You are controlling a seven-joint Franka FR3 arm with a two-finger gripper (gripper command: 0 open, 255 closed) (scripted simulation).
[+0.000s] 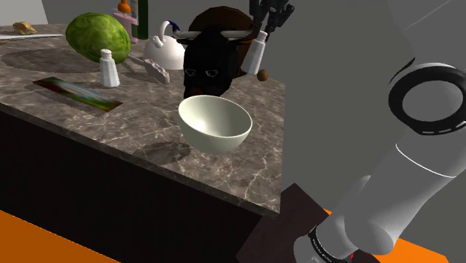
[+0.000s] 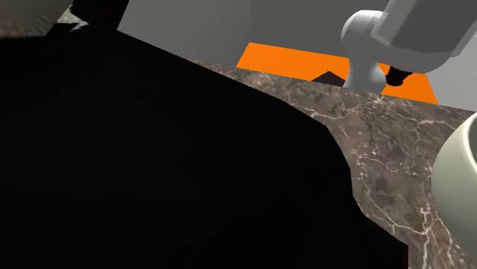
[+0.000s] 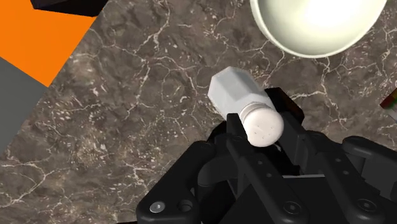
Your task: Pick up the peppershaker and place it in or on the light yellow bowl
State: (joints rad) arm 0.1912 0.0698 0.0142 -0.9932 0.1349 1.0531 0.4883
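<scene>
My black gripper (image 1: 263,36) is shut on a white pepper shaker (image 1: 258,54) and holds it in the air, tilted, above the marble counter (image 1: 142,119). The pale yellowish bowl (image 1: 215,123) stands near the counter's front edge, below the shaker and toward the shoulder view's left. In the wrist view the shaker (image 3: 245,107) is clasped between the fingers of my gripper (image 3: 262,139), its perforated cap toward the camera, and the bowl (image 3: 318,25) lies beyond it. The bowl's rim (image 2: 457,179) shows at the second exterior view's right edge.
A second white shaker (image 1: 110,67), a watermelon (image 1: 97,36), a white teapot (image 1: 164,51) and a black bull's head figure (image 1: 207,58) stand behind the bowl. A flat tray (image 1: 75,93) lies at the left. A large black shape (image 2: 153,168) blocks the second exterior view.
</scene>
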